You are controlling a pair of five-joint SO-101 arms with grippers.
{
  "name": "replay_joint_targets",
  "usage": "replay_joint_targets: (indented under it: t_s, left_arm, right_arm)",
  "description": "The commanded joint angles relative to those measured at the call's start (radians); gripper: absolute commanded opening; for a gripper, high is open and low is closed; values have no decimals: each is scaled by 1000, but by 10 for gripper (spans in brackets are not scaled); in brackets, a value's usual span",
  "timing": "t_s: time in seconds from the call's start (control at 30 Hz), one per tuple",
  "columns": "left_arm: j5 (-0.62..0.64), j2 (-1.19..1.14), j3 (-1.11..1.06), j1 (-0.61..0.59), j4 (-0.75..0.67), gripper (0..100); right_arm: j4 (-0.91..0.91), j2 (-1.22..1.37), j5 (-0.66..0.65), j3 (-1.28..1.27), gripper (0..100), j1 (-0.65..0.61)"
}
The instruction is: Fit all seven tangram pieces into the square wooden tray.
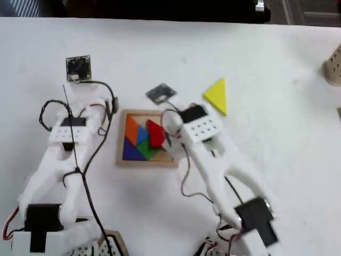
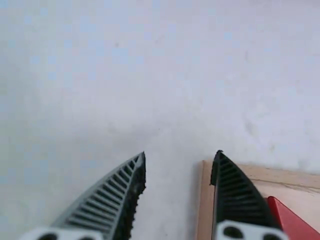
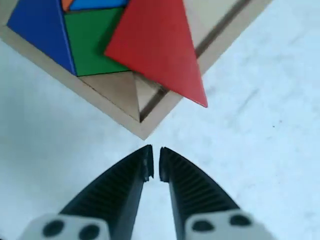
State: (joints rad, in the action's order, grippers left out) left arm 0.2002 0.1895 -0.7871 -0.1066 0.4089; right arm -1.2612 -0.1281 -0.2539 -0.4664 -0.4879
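- The left arm's gripper (image 2: pixel 177 157) hangs over bare table just beside the tray's rim, its ridged fingers spread apart and holding nothing.
- The square wooden tray (image 1: pixel 146 162) holds orange, light blue, dark blue and green pieces lying flat.
- The red wooden triangle (image 1: pixel 155 133) lies askew, one tip overhanging the rim; seating it looks like the step in hand.
- The right arm's gripper (image 3: pixel 155 155) sits just off a tray corner, fingers nearly together and empty. It would need to nudge or regrip the red piece next.
- The yellow wooden triangle (image 1: pixel 217 96) waits outside, near the tray.
- The white table (image 1: pixel 298 133) has a pale perforated block (image 1: pixel 334 66) at its right edge, and the room beyond is dark.
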Motion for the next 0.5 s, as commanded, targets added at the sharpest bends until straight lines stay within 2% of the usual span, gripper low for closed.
replay_joint_targets:
  t_s: [0.0,0.13,0.2,0.33,0.47]
  left_arm:
    - [6,15,46,19,-18,185]
    - [3,16,32,74,0,8]
    - [3,16,29,108,9,49]
    - [3,18,37,166,55,21]
    - [3,99,26,263,141,21]
  right_arm:
    - [67,-142,83,-92,17,96]
    - [108,-239,100,-195,17,282]
    - [139,-259,97,-249,18,377]
    - [174,-262,-9,-328,18,521]
    - [213,-265,-54,-381,18,633]
